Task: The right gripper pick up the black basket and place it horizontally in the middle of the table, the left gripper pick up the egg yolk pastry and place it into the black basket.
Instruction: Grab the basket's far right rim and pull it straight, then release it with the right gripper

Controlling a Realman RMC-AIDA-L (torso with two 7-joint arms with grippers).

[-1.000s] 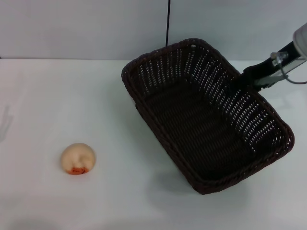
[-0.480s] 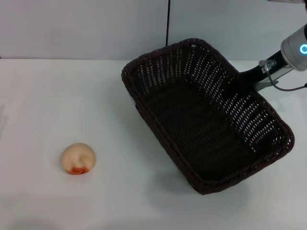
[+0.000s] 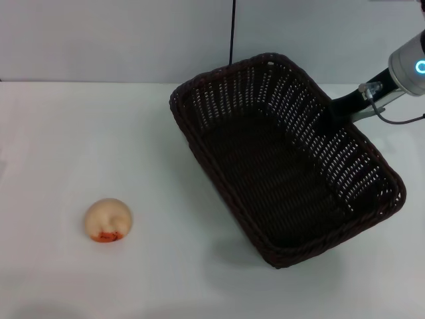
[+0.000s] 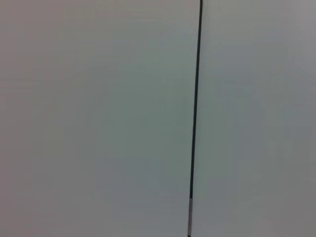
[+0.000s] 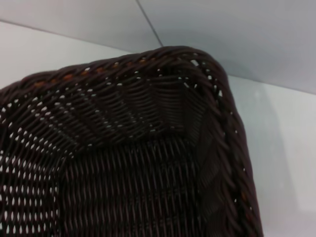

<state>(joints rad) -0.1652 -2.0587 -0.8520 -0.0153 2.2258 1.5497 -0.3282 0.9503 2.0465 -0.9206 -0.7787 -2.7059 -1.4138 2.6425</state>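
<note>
The black basket (image 3: 285,166) lies at an angle on the right half of the white table (image 3: 99,133), empty, with one corner toward the front. My right gripper (image 3: 330,109) reaches in from the right and grips the basket's far right rim; its fingertips are hidden behind the weave. The right wrist view looks down into a corner of the basket (image 5: 128,148). The egg yolk pastry (image 3: 108,220) sits alone on the front left of the table, orange-red patch toward the front. My left gripper is out of view; its wrist view shows only a wall.
A grey wall runs behind the table, with a thin black vertical line (image 3: 233,30) on it that also shows in the left wrist view (image 4: 195,118). Open white tabletop lies between the pastry and the basket.
The right arm's wrist has dipped slightly and swung while its fingers stayed at the rim. The basket has shifted very slightly. The pastry has not moved.
</note>
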